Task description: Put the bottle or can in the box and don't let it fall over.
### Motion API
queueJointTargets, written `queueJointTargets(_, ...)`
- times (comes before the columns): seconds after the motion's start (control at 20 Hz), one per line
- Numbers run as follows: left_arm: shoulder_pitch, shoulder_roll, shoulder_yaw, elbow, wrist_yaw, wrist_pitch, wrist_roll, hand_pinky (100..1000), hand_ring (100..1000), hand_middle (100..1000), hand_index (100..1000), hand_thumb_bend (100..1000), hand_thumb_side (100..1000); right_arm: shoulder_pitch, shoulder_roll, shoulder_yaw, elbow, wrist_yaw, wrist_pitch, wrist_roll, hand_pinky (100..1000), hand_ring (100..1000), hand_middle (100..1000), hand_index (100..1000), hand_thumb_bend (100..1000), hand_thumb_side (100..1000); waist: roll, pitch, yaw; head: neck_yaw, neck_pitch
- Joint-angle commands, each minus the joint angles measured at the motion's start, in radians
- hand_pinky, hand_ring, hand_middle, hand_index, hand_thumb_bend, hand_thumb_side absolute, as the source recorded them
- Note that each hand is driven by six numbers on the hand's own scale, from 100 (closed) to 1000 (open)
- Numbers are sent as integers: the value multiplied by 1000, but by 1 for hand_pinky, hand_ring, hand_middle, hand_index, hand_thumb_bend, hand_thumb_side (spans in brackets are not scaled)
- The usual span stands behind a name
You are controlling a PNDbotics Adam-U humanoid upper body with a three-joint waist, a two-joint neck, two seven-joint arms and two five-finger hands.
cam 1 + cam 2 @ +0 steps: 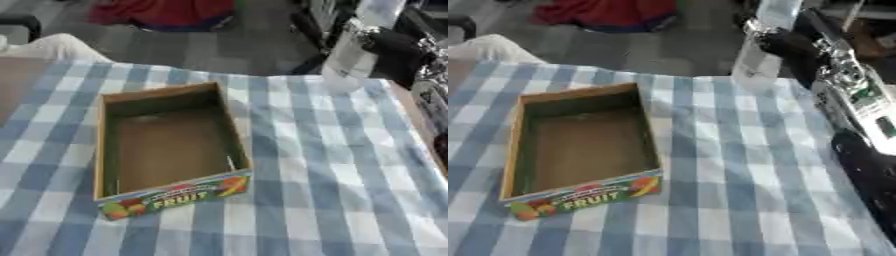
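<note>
Box (166, 150) open-topped; right hand (394, 52) grips seemingly upright bottle (350, 55).

Bottle (352, 50): top cut off by upper edge; blurred.
Right hand (395, 56): a finger in front of bottle, partly hidden.
Left hand: unseen.

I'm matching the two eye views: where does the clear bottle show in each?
Left eye view: the clear bottle is at upper right, held by the right hand.
Right eye view: upper middle-right, above the cloth's far edge.
Shared landmark: the fruit box, lower left in both.
</note>
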Motion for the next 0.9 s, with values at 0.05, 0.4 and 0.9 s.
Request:
queueJointTargets(0.05, -12, 31, 8, -26, 3, 1, 1, 986, 481, 576, 771, 665, 443, -49, 16, 13, 4, 14, 11, 2, 856, 989, 904, 100, 100, 242, 0, -32, 11, -10, -2)
queueJointTargets(0.4, -27, 34, 4, -27, -3, 1, 0, 986, 481, 576, 771, 669, 445, -121, 104, 58, 36, 52, 9, -27, 849, 978, 890, 103, 100, 258, -9, -22, 58, -49, -5)
queueJointTargets(0.9, -68, 42, 6, -41, -2, -6, 16, 984, 482, 577, 771, 674, 446, -135, 178, 106, 91, 137, -34, -107, 845, 973, 890, 117, 100, 279, -21, -4, 148, -125, -23)
